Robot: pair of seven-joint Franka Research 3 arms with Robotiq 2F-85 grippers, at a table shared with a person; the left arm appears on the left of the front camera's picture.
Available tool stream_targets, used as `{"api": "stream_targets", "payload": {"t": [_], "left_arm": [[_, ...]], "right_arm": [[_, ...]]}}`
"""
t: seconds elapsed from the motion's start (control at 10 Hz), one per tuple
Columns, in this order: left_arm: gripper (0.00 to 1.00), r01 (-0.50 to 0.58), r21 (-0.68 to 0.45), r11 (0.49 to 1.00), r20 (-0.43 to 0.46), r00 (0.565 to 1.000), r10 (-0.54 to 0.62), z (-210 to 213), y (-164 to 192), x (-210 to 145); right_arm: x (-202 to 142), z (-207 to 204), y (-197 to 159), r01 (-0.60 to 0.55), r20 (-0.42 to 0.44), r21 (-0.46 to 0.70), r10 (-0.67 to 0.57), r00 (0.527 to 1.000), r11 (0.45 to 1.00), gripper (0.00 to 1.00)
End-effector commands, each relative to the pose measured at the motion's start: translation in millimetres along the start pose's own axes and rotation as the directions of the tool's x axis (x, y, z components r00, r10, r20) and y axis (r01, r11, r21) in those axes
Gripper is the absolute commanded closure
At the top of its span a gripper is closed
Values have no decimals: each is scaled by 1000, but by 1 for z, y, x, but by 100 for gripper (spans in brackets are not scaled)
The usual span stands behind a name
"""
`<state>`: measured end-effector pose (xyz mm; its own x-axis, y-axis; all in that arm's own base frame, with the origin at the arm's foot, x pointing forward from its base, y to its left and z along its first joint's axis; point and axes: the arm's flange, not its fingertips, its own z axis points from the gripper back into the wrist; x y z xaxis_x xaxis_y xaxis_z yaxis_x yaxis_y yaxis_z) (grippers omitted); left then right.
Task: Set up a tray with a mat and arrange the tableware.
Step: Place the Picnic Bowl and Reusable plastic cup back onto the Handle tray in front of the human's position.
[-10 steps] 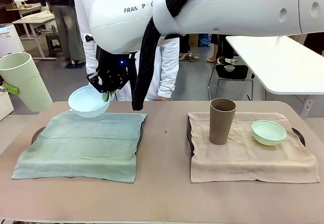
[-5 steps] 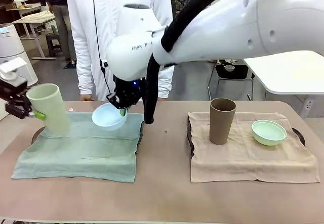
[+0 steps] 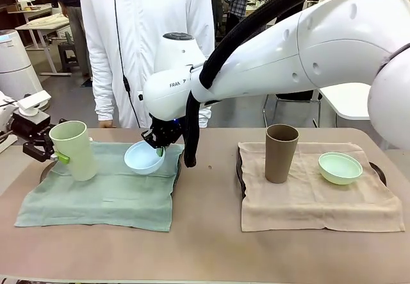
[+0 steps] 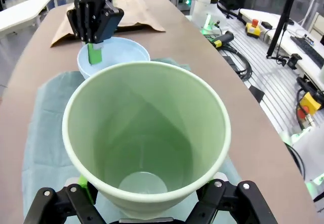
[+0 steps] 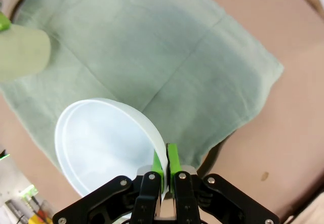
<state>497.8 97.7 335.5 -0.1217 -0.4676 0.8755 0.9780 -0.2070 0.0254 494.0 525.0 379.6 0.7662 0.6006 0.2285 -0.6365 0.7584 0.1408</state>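
From the front you see the left gripper (image 3: 56,155) clamped around the pale green cup (image 3: 73,150), upright at the far left of the green mat (image 3: 102,191). Your right gripper (image 3: 160,148) pinches the rim of the light blue bowl (image 3: 143,157), tilted at the mat's far right edge. On the beige mat (image 3: 314,197), the brown cup (image 3: 280,152) stands left of the mint green bowl (image 3: 340,168).

Your left wrist view looks into the pale green cup (image 4: 147,138), held between spread fingers.

Your right wrist view shows green pads (image 5: 172,159) squeezed on the bowl's (image 5: 104,143) rim.
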Motion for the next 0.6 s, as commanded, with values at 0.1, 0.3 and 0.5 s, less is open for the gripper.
{"api": "stream_targets", "payload": {"t": [0.1,0.3,0.5], "left_arm": [[12,56,-13,998,40,998,-55,-3,16,-14],[12,52,-19,998,44,998,-51,-5,17,-18],[12,53,-20,998,53,997,-52,-7,18,-19]], "right_arm": [[1,-11,-11,-13,21,42,12,1000,999,95],[1,-20,-16,-10,26,58,8,1000,998,95],[1,-31,-23,1,15,78,-2,1000,997,95]]}}
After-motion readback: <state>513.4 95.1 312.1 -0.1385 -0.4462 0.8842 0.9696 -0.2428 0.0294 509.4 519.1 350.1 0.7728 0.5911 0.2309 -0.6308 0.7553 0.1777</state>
